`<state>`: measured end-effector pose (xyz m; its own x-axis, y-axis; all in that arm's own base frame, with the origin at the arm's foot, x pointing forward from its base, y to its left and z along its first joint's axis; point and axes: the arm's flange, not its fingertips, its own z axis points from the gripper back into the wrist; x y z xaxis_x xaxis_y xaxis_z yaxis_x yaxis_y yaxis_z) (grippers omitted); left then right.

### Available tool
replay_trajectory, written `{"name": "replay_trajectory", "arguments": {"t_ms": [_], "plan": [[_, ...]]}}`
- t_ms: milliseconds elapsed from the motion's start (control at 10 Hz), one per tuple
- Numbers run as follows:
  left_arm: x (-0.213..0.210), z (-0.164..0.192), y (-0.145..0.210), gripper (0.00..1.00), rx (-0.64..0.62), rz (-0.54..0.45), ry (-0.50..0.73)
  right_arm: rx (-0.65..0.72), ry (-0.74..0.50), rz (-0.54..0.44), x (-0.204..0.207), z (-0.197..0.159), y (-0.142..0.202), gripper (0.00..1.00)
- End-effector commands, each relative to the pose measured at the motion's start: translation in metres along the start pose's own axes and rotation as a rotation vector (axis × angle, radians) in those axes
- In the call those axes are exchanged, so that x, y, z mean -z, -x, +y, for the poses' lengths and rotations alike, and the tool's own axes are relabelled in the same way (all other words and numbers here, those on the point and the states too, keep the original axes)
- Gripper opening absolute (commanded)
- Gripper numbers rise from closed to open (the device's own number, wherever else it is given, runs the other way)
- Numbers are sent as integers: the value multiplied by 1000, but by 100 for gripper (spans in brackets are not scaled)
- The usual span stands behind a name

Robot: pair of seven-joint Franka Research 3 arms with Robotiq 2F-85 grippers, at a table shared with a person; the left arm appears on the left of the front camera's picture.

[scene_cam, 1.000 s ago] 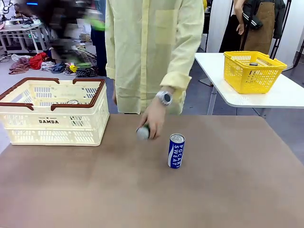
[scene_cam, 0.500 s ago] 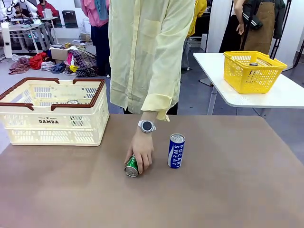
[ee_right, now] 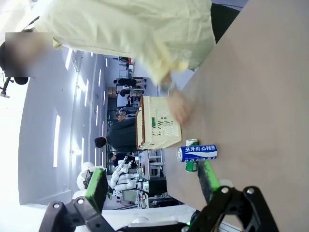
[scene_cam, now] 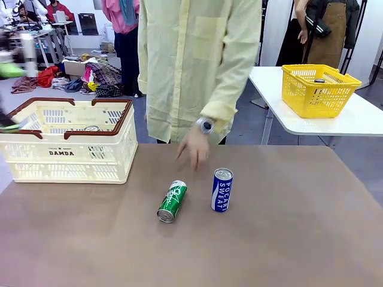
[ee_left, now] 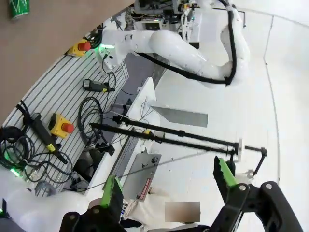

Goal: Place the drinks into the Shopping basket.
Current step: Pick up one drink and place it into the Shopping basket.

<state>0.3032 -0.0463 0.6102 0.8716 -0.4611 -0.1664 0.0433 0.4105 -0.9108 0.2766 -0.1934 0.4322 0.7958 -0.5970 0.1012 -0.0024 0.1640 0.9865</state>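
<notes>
A green drink can (scene_cam: pixel 172 201) lies on its side in the middle of the brown table. A blue Pocari Sweat can (scene_cam: pixel 221 190) stands upright just to its right. The cream Shopping basket (scene_cam: pixel 66 156) sits at the far left, and a silver can top (scene_cam: pixel 91 128) shows inside it. My left gripper (ee_left: pixel 166 176) is open and empty, facing away from the table, with the green can (ee_left: pixel 19 7) in the top corner. My right gripper (ee_right: pixel 150 180) is open, far from the blue can (ee_right: pixel 198 152) and the basket (ee_right: pixel 157 123).
The person in a pale yellow shirt stands at the far edge, one hand (scene_cam: pixel 192 149) lifted above the table behind the cans. A yellow mesh basket (scene_cam: pixel 319 89) stands on a white side table at the right. My left arm (scene_cam: pixel 12 66) is a blur at the left edge.
The person laid the green can on its side beside the blue can, let go and drew the hand back. My left arm's blur has shifted to the far left edge.
</notes>
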Motion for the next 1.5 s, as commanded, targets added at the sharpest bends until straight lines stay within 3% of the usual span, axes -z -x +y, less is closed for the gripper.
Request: {"name": "replay_trajectory", "arguments": {"t_ms": [0, 200, 400, 500, 700, 900, 1100, 1200, 1400], "plan": [[38, -53, -80, 100, -166, -22, -129, -19, -21, -11, 1, 2, -4, 100], [111, -97, -162, 100, -253, 31, -362, -19, -21, -11, 1, 2, -4, 100], [200, -104, -225, 100, -412, -90, -639, -19, -21, -11, 1, 2, -4, 100], [240, -94, -248, 100, -472, -364, -815, -19, -21, -11, 1, 2, -4, 100], [313, -64, -281, 100, -465, -555, -1005, -19, -21, -11, 1, 2, -4, 100], [362, -27, -305, 100, -399, -689, -1083, -19, -21, -11, 1, 2, -4, 100], [369, -2, -311, 100, -395, -824, -1121, -19, -21, -11, 1, 2, -4, 100], [367, -13, -298, 100, -310, -663, -1050, -19, -21, -11, 1, 2, -4, 100], [367, -13, -298, 100, -310, -663, -1050, -19, -21, -11, 1, 2, -4, 100]]}}
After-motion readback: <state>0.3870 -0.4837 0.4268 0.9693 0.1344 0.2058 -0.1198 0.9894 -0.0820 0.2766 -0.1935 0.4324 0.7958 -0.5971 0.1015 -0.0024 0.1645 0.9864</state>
